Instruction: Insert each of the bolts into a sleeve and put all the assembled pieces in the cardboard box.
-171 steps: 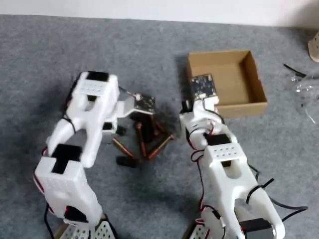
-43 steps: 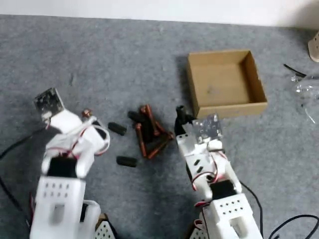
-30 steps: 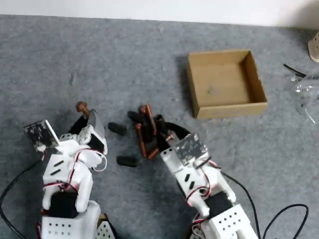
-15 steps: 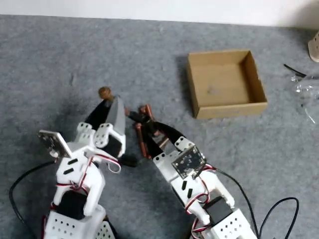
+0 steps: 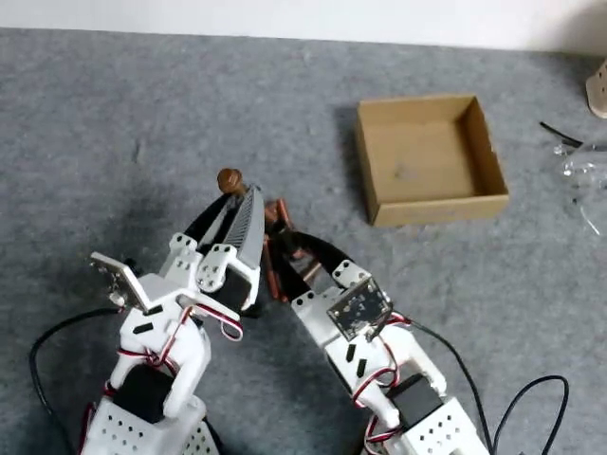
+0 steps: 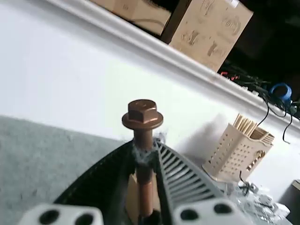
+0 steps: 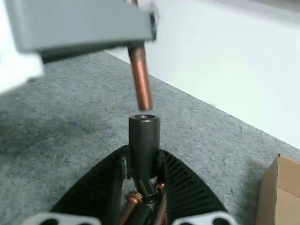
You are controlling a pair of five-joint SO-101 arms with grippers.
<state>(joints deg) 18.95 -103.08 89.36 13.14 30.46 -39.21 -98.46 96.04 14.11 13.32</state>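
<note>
We see the left gripper [image 6: 143,157] pinching a copper bolt [image 6: 142,117] by its shank, head up. The right gripper [image 7: 143,161] clamps an upright black sleeve [image 7: 144,136], with the bolt's tip just above its open mouth. Spare bolts and sleeves [image 5: 281,263] lie on the grey worktop [image 5: 142,114] beneath. The cardboard box [image 5: 438,209] stands apart.

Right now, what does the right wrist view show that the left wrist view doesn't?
Right wrist: the right gripper shut on an upright sleeve, the bolt tip-down at its mouth, loose bolts beneath, a box corner. Left wrist: the left gripper clamping the bolt under its hex head, a slotted holder. Both: the bolt, mat, wall.
</note>
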